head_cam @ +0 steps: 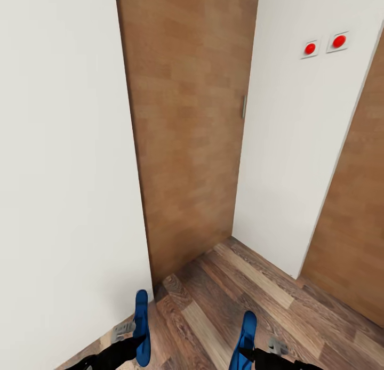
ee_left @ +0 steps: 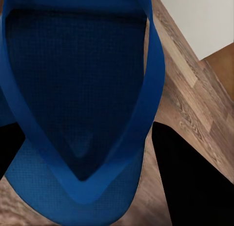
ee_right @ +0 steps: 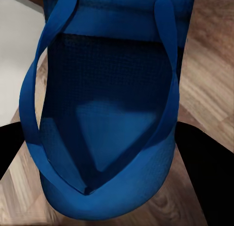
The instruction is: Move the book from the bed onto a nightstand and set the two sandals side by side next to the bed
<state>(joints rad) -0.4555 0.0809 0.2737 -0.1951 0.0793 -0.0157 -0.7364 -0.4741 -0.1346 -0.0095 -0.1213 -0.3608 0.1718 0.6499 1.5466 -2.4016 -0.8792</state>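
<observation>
Two blue sandals are in your claws, one each, and both ride at the near edge of the head view above the wood-plank floor [head_cam: 224, 300]. Your left claw [head_cam: 133, 340] is closed on the left sandal [head_cam: 141, 327], which stands on edge with its length running away from you; its grey fingers [head_cam: 124, 329] show just to the left of the sole. Your right claw [head_cam: 250, 354] grips the right sandal [head_cam: 245, 340] the same way, also on edge, tilted a little to the right, with a grey finger [head_cam: 277, 344] showing on its right side. The two sandals are well apart from each other, roughly parallel. In the left wrist view the left sandal [ee_left: 78, 89] sits close against the camera, thin toe strap forming a V, with dark claw fingers [ee_left: 192, 182] on either side of it and floor beyond. In the right wrist view the right sandal [ee_right: 107, 104] sits likewise between dark fingers [ee_right: 207, 177]. Far ahead of you stands a brown wooden door [head_cam: 186, 130] set between white walls [head_cam: 64, 162], with a second brown door [head_cam: 357, 215] at the right and two red buttons [head_cam: 324, 43] on the wall between them.
</observation>
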